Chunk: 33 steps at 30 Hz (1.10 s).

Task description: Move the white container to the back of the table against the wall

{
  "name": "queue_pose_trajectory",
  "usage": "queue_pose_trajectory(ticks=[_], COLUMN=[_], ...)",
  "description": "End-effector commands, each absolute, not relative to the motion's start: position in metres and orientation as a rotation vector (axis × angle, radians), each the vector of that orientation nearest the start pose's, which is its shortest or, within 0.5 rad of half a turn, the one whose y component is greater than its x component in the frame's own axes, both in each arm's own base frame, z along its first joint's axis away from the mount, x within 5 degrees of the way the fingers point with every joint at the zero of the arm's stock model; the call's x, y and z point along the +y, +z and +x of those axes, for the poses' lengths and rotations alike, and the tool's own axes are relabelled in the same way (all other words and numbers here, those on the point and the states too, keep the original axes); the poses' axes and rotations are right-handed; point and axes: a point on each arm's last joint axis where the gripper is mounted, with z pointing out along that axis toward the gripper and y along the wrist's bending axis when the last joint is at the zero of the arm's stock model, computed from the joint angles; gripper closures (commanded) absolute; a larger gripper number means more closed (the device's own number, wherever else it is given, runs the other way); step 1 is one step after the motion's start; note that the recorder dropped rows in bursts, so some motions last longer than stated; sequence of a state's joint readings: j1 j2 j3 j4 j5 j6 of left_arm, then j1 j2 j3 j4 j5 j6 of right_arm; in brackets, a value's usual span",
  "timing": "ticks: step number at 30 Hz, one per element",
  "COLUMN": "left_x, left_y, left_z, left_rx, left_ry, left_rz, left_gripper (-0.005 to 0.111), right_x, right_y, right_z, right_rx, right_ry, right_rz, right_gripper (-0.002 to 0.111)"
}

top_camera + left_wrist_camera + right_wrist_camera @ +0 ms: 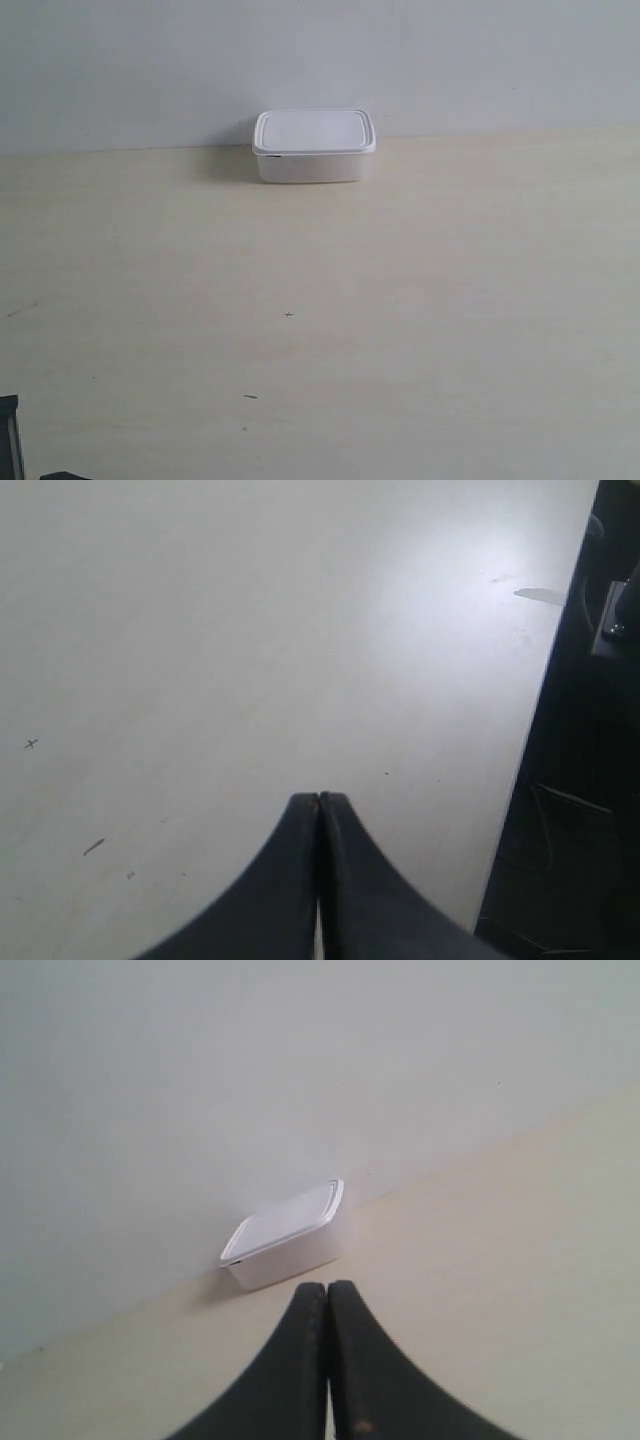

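The white container (314, 146) sits at the back edge of the table (400, 300), about midway along it, its rear side up against the wall (450, 60) and its lid on. Nothing touches it. The right gripper (327, 1285) hangs over the table with its fingers pressed together and holding nothing, pointed toward the container but apart from it. The left gripper (320, 798) is likewise pressed together and holds nothing, close to the front edge of the table. A few tiny dark specks (288, 315) mark the table nearer the front.
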<state>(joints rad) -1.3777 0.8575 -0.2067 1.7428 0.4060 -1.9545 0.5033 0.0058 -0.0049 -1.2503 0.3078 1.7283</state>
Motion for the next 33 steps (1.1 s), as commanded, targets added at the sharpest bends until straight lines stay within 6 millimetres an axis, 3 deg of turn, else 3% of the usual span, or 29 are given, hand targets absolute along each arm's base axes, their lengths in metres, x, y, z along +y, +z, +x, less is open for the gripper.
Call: queue_pose_trajectory(ticks=[1, 5, 8, 15, 27, 33], left_x=[-0.132, -0.132, -0.132, -0.132, -0.132, -0.132], left_y=[0.206, 0.206, 0.206, 0.206, 0.206, 0.206], left_z=[0.061, 0.061, 0.061, 0.061, 0.061, 0.061], left_rx=[1.846, 1.846, 1.846, 1.846, 1.846, 1.846], left_ry=[-0.592, -0.592, -0.592, -0.592, -0.592, -0.592], left_rz=[0.935, 0.935, 0.935, 0.935, 0.935, 0.935], left_gripper=[0.107, 0.107, 0.107, 0.107, 0.107, 0.107], right_x=[0.008, 0.023, 0.027, 0.027, 0.027, 0.026], right_y=[0.200, 0.208, 0.209, 0.208, 0.192, 0.191], right_z=[0.057, 0.051, 0.049, 0.050, 0.049, 0.049], right_rx=[1.650, 1.571, 1.570, 1.528, 1.760, 1.774], right_ry=[0.537, 0.578, 0.652, 0.477, 0.671, 0.667], right_rz=[0.129, -0.145, -0.143, -0.304, -0.083, -0.082], right_gripper=[0.108, 0.108, 0.108, 0.108, 0.108, 0.108])
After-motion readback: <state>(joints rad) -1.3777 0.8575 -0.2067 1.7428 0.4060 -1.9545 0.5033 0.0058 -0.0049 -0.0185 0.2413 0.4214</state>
